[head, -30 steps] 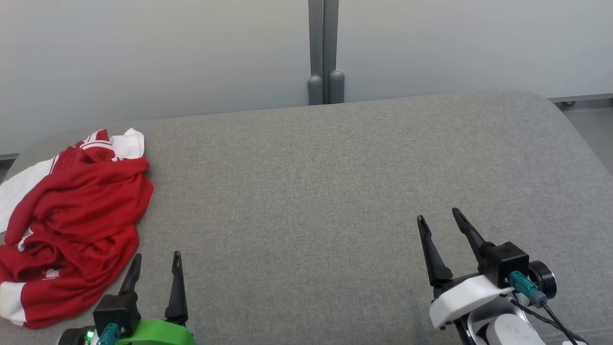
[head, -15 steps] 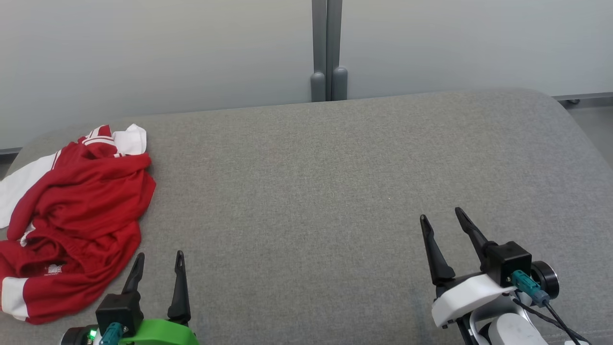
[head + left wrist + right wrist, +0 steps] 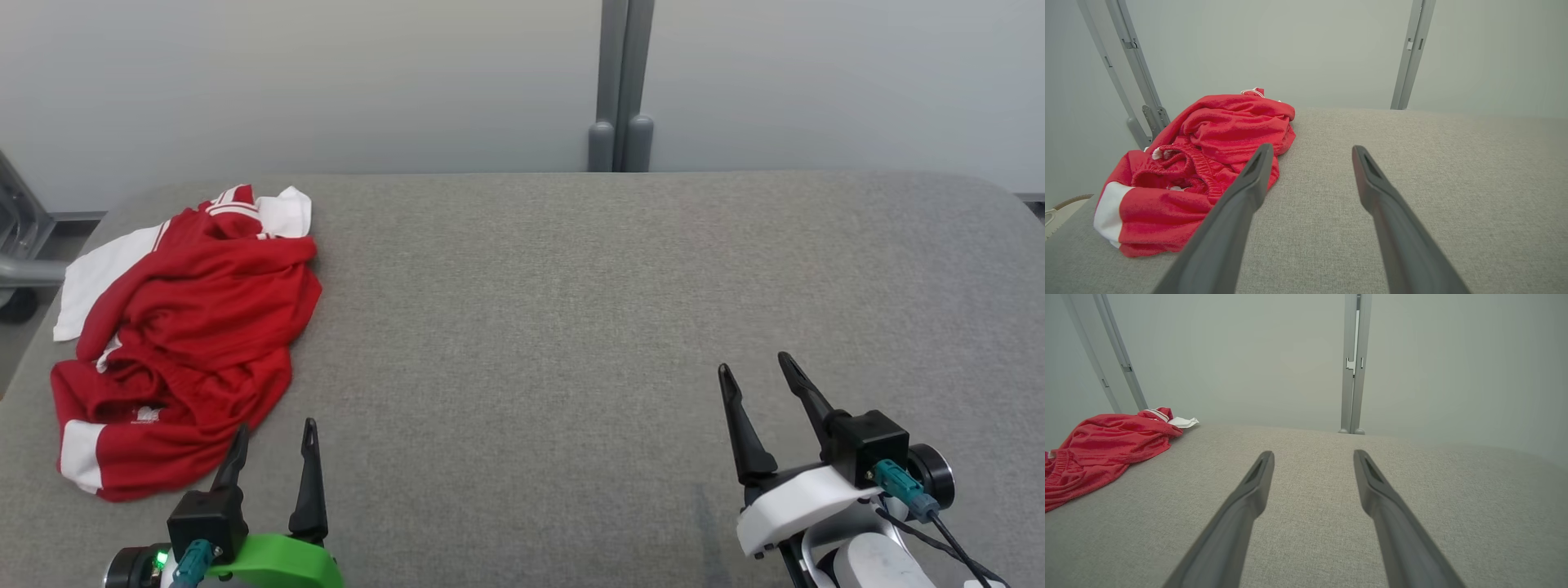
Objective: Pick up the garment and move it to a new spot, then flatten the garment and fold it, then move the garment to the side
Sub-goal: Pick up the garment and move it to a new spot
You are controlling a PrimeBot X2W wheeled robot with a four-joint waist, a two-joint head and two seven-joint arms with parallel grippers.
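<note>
While both arms sit low at the near edge, the garment (image 3: 188, 343) lies crumpled on the far-left part of the grey padded surface (image 3: 531, 327). Red cloth with white panels and white stripe trim, bunched, folds overlapping. The left wrist view shows a gathered elastic band on its near side. One white panel reaches toward the surface's left margin.

Left gripper (image 3: 276, 426): fingers parted, nothing between them, pointing away from the robot. Green housing (image 3: 273, 563) behind the fingers. In the head view its left fingertip sits right at the garment's near hem; contact cannot be told. In the left wrist view that finger overlaps the red cloth, while the other lies over bare grey fabric.

Right gripper (image 3: 753, 363): fingers spread, empty, leaning slightly left. It sits over bare surface at the lower right, well apart from the garment. White housing (image 3: 796, 502) and a teal connector (image 3: 898, 482) with dark cable sit behind the fingers.

Behind the surface: pale wall panels (image 3: 326, 82), with a grey post (image 3: 620, 82) meeting the far edge right of centre. A metal frame (image 3: 20, 245) stands at the far left, beside the surface's corner.
</note>
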